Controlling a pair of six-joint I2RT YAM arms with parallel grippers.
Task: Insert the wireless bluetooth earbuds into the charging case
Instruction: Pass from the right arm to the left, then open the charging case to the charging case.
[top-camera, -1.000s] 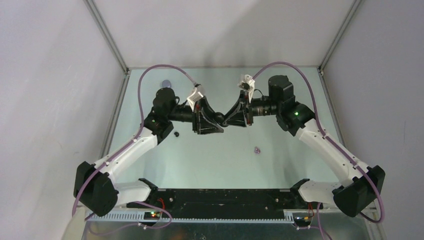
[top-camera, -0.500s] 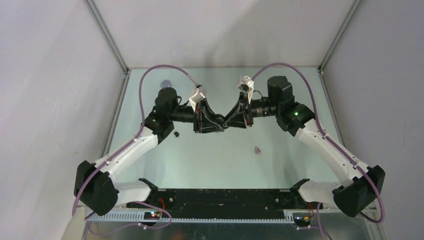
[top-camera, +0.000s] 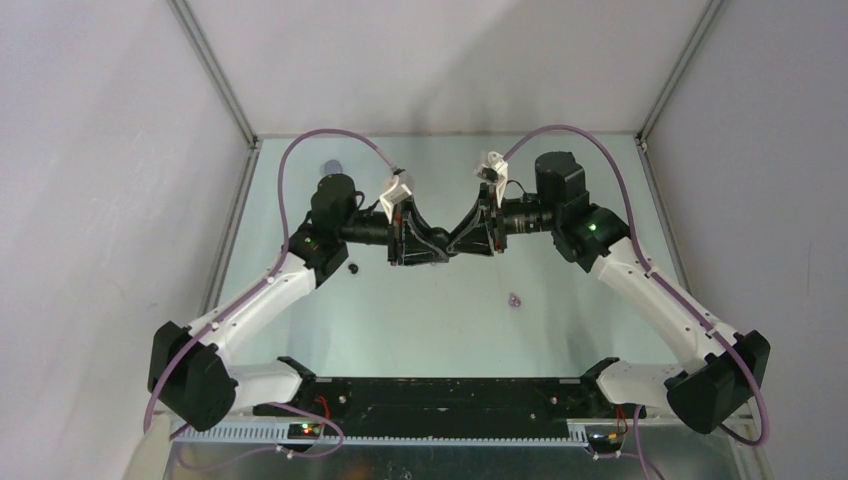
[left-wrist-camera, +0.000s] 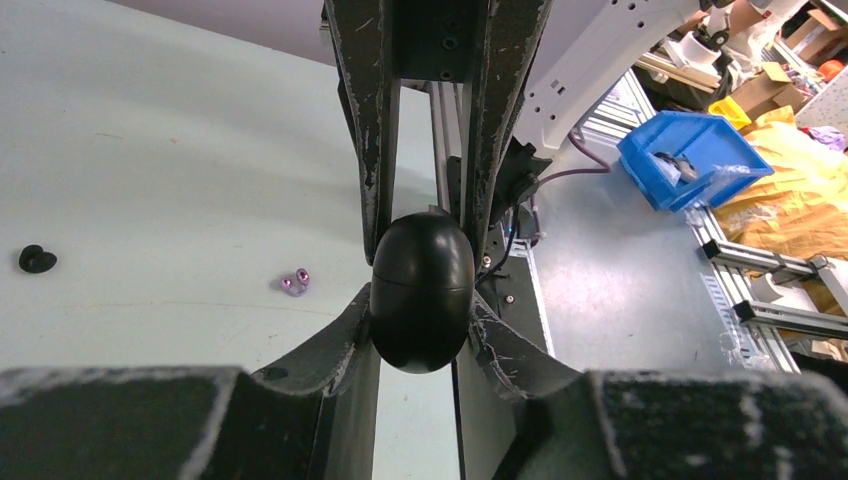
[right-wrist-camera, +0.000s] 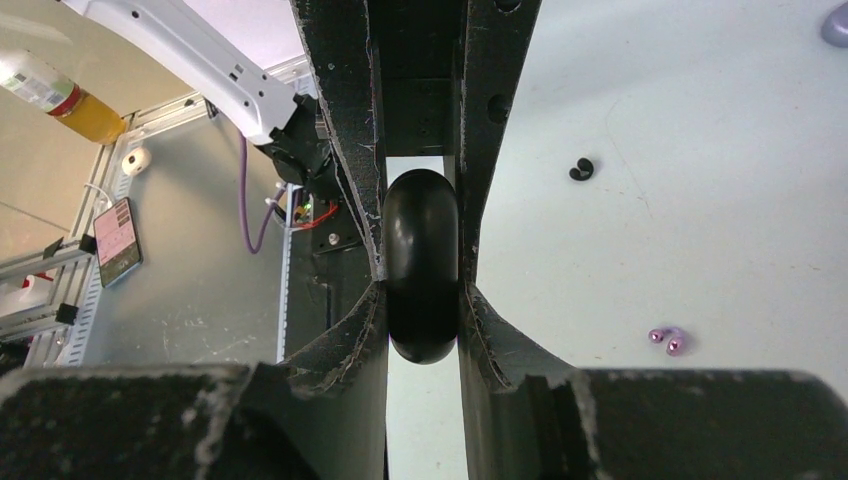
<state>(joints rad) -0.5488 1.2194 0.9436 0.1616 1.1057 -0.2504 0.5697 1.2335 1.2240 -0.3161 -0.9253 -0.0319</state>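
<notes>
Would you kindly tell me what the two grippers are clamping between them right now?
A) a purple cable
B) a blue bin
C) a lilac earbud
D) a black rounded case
D: both wrist views show the black case pinched between the left gripper and the right gripper, while a lilac earbud and a black earbud lie loose on the table.

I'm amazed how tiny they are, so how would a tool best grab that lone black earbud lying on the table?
Probably from straight above, pinching the black earbud across its rounded body: it lies low on the table with bare surface around it, leaving room on either side.
</notes>
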